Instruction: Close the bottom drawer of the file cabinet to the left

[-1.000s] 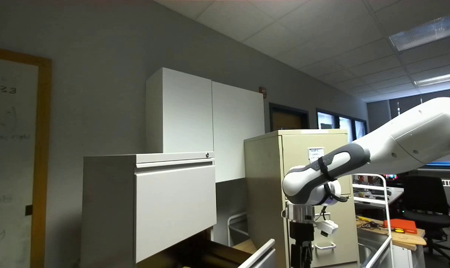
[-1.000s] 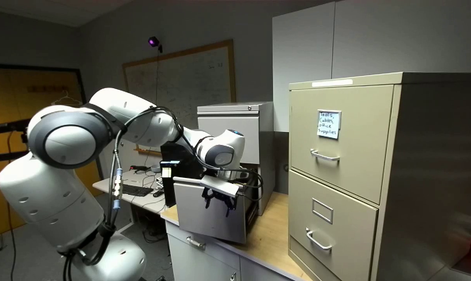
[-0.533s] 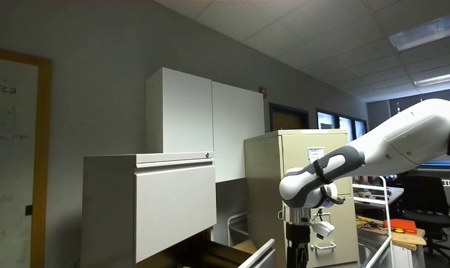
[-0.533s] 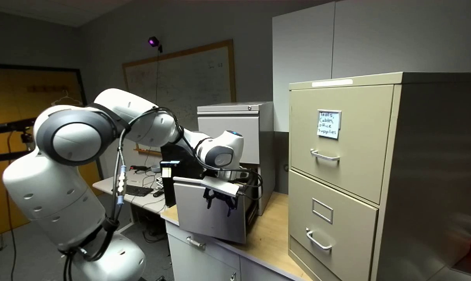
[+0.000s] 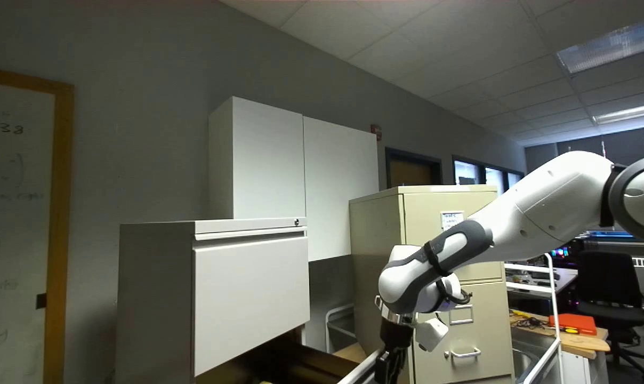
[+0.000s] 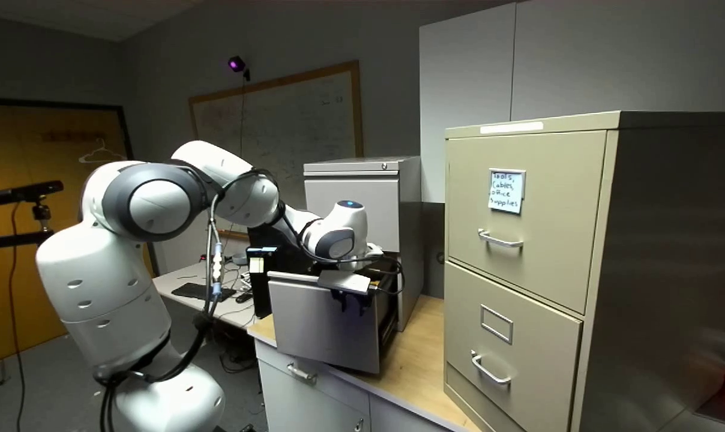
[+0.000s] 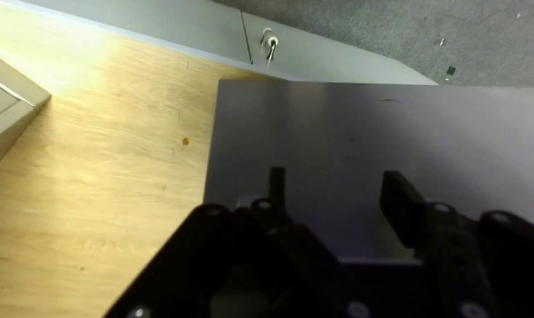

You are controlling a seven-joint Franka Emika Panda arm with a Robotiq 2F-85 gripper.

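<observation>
Gripper (image 7: pixel 333 198) tips down; its two dark fingers (image 7: pixel 399 207) stand spread, grey metal showing in the gap. That grey is the front of the bottom drawer (image 6: pixel 323 327), pulled well out. Fingers hang before this front, by its upper edge, toward the end nearer the tan cabinet (image 6: pixel 521 282). Touching or just short of it: cannot tell. Brownish inside of the drawer lies on the far side of the front from the fingers, seen in an exterior view. Just above the fingers, a pale box (image 5: pixel 431 335) beside the wrist; higher, the white arm (image 6: pixel 158 207), bent. Behind and above the fingers, the file cabinet (image 5: pixel 157 304), pale grey, its upper drawer (image 5: pixel 252 304) flush. Below the fingers, a wooden counter (image 6: pixel 422 336) bearing both cabinets; lower yet, a grey base unit (image 6: pixel 314 393) with a metal handle (image 6: pixel 301 373). Tan cabinet is well apart from the fingers, to their right in an exterior view; paper label (image 6: pixel 506 191) there mentions tools and cables. Farther out, behind and high above the fingers, a white cupboard (image 5: pixel 268 165); outermost, a whiteboard (image 6: pixel 302 120) on the wall
</observation>
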